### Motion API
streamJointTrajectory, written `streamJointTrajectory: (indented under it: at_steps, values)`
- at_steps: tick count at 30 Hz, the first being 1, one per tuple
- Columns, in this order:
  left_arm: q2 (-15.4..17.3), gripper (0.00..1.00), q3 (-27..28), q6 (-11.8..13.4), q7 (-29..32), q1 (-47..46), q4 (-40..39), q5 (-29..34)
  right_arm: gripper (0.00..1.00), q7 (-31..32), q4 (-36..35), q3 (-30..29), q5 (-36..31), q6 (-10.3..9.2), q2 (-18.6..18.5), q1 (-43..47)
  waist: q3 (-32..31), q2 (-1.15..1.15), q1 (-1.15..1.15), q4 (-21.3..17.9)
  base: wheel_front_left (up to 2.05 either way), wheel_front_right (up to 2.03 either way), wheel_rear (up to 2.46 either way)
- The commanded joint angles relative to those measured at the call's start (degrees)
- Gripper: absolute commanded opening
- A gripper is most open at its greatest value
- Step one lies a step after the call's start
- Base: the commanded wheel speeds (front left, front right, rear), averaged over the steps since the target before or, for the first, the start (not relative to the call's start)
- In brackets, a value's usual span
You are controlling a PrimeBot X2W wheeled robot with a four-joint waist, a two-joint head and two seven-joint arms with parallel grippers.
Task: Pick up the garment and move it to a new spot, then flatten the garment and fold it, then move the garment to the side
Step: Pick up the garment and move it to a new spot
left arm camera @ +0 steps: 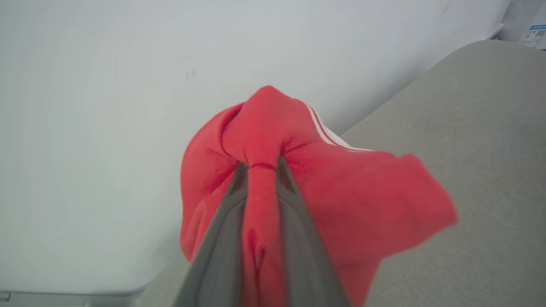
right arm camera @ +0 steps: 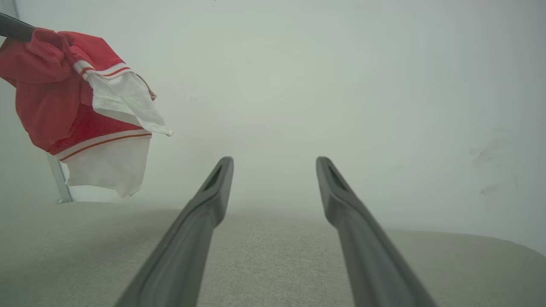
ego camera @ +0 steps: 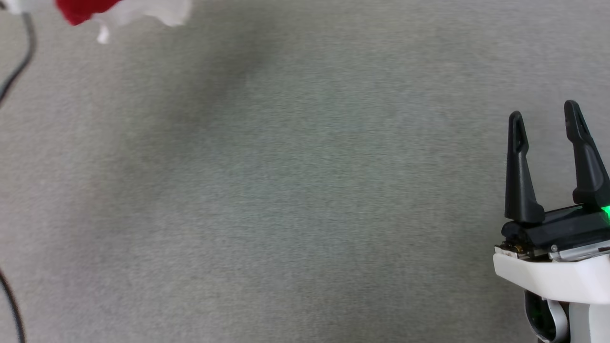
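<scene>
The garment, red with white sleeves and striped trim, hangs bunched in the air above the grey surface at the left of the right wrist view. Its red and white lower edge shows at the top left of the head view, garment. In the left wrist view my left gripper is shut on a fold of the red garment, which drapes around both fingers. My right gripper stands open at the lower right of the head view with nothing between its fingers, right gripper.
A grey fabric-covered surface spreads across the head view. A pale wall stands behind it. A black cable runs along the left edge. A metal leg shows behind the hanging cloth.
</scene>
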Motion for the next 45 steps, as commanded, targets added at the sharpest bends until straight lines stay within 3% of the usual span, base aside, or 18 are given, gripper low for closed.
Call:
streamJointTrajectory:
  at_steps: [1,11,18,24,35,41,42,43,45]
  values:
    - [-1.9,0.0,-1.7,0.0,0.1,-1.5,-0.9,0.5,1.0,-0.1,0.1,-0.2,0.7,-0.04,0.0,0.5,-0.9,0.0,0.01,-2.8,0.0,0.0,0.0]
    - [-8.1,0.0,-12.4,0.0,-2.9,-2.4,-7.6,0.2,1.0,-0.1,1.1,-1.5,2.0,-0.04,0.0,2.0,-2.0,0.0,0.01,-9.1,0.0,0.0,0.0]
    - [-11.4,0.0,-21.6,0.0,-4.5,2.9,-9.7,1.5,1.0,-0.1,1.5,-1.4,2.0,-0.03,0.0,2.4,-2.1,0.0,0.01,-10.1,0.0,0.0,0.0]
    - [-14.4,0.0,-28.0,0.0,-7.5,11.1,-5.8,1.1,1.0,-0.1,2.3,-0.9,1.9,-0.03,0.0,2.6,-1.1,0.0,0.01,-10.3,0.0,0.0,0.0]
    - [-21.3,0.0,-31.1,0.0,-9.5,30.8,4.3,3.3,1.0,-0.1,3.8,-1.1,1.3,-0.04,0.0,2.6,0.5,0.0,0.01,-10.1,0.0,0.0,0.0]
    - [-22.9,0.0,-31.3,-0.1,-12.3,32.9,5.9,4.2,1.0,-0.1,4.6,-1.1,0.8,-0.04,0.0,3.2,-0.6,0.0,0.01,-8.8,0.0,0.0,0.0]
    - [-22.9,0.24,-31.1,-0.1,-13.9,32.3,6.4,4.5,1.0,-0.1,4.7,-1.0,0.8,-0.04,0.0,3.3,-1.0,0.0,0.01,-8.6,0.0,0.0,0.0]
    - [-23.1,1.0,-30.5,0.0,-15.7,31.5,6.8,5.0,1.0,-0.1,4.9,-1.0,0.6,-0.04,0.0,3.4,-1.5,0.0,0.01,-8.4,0.0,0.0,0.0]
    - [-23.6,1.0,-29.0,0.0,-19.3,30.6,7.6,5.4,1.0,-0.1,5.4,-1.0,0.5,-0.04,0.0,3.8,-2.7,0.0,0.01,-8.0,0.0,0.0,0.0]
